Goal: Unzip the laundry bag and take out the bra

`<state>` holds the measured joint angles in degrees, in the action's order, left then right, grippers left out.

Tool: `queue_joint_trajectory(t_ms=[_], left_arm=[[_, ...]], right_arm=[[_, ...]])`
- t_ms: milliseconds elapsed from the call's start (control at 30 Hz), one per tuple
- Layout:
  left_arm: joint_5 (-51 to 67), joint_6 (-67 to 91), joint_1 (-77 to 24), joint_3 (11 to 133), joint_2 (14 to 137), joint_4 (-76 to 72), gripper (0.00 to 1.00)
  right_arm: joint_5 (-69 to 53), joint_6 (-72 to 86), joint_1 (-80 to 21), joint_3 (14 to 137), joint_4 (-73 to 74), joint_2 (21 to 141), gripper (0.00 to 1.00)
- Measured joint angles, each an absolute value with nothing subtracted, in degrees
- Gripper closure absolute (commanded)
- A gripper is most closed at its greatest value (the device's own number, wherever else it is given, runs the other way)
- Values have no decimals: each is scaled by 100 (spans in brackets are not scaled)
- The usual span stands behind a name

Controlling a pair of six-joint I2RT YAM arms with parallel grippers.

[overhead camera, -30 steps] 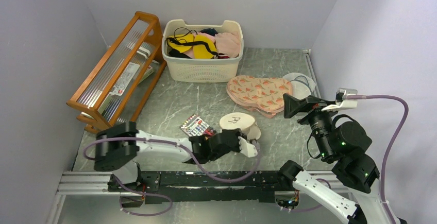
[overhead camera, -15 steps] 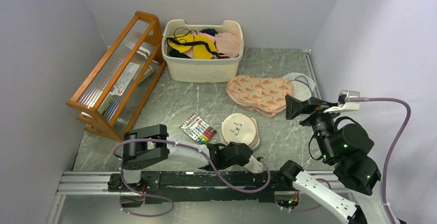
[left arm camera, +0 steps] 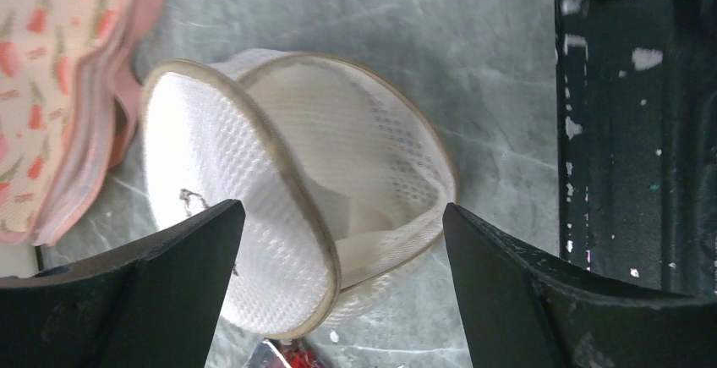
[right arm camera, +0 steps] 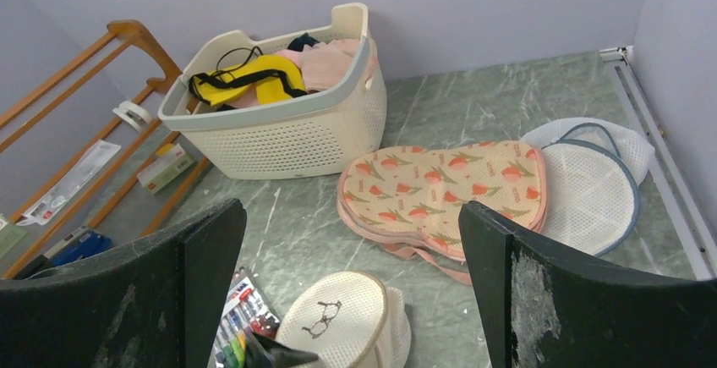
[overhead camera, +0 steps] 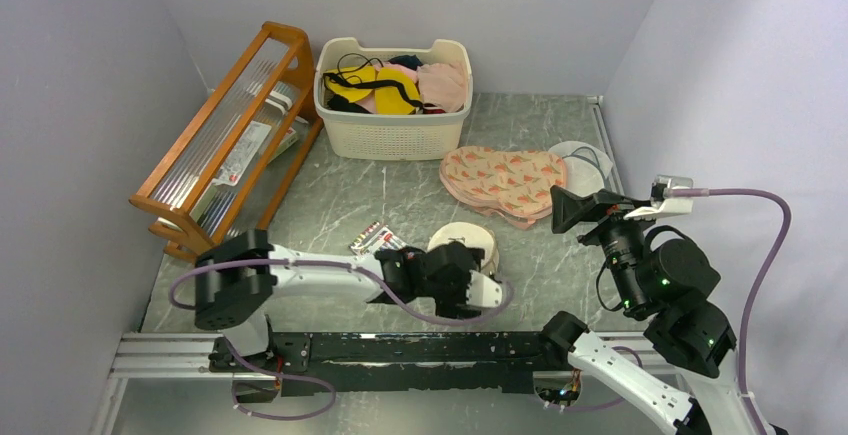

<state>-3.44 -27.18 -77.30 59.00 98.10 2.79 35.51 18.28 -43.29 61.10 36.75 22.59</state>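
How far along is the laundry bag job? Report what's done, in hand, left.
Done: the laundry bag looks unzipped, gaping open in the left wrist view. In hand: nothing; the left tool hovers open over it, the right tool open, apart. Left: pulling the bra out; it isn't visible inside.

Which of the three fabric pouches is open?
The small round cream laundry bag by the left pincer: its lid is lifted; the peach print pouch and white mesh pouch lie flat.
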Motion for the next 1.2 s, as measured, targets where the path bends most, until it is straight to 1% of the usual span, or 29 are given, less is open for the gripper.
queue_joint_trajectory(t_ms=[233, 333, 400, 467, 500, 600, 700, 833, 933, 1033, 1200], left_arm=[[797, -1957, -6925, 5699, 8831, -5, 0], [1356, -1428, -6405, 5422, 8440, -392, 1], [1584, -1048, -6064, 5262, 8232, -617, 0], [1702, -585, -5658, 5113, 7994, -845, 2], [1728, -336, -5424, 5043, 7859, -954, 4], [1702, 427, -4602, 4939, 7408, -1173, 4], [1509, 1225, -3402, 4989, 7002, -1245, 4], [1568, 2036, -1728, 5629, 6949, -878, 4], [1682, 2235, -1015, 6355, 6965, -475, 4], [1533, 2062, -891, 7203, 6853, -104, 4], [871, 1446, -895, 8003, 6208, 211, 4]], right_arm=[[3551, 1844, -4329, 6082, 3673, 2259, 0], [3544, 1841, -4329, 6055, 3675, 2263, 0], [3542, 1841, -4329, 6042, 3671, 2270, 0], [3542, 1841, -4329, 6031, 3671, 2281, 0], [3540, 1839, -4329, 6029, 3671, 2294, 0], [3540, 1837, -4329, 5996, 3625, 2353, 0], [3520, 1820, -4329, 5961, 3625, 2480, 0], [3450, 1769, -4329, 5961, 3579, 2703, 0], [3413, 1712, -4329, 5968, 3524, 2908, 0], [3409, 1638, -4329, 6031, 3479, 3205, 0], [3474, 1476, -4329, 6545, 3474, 3946, 0]])
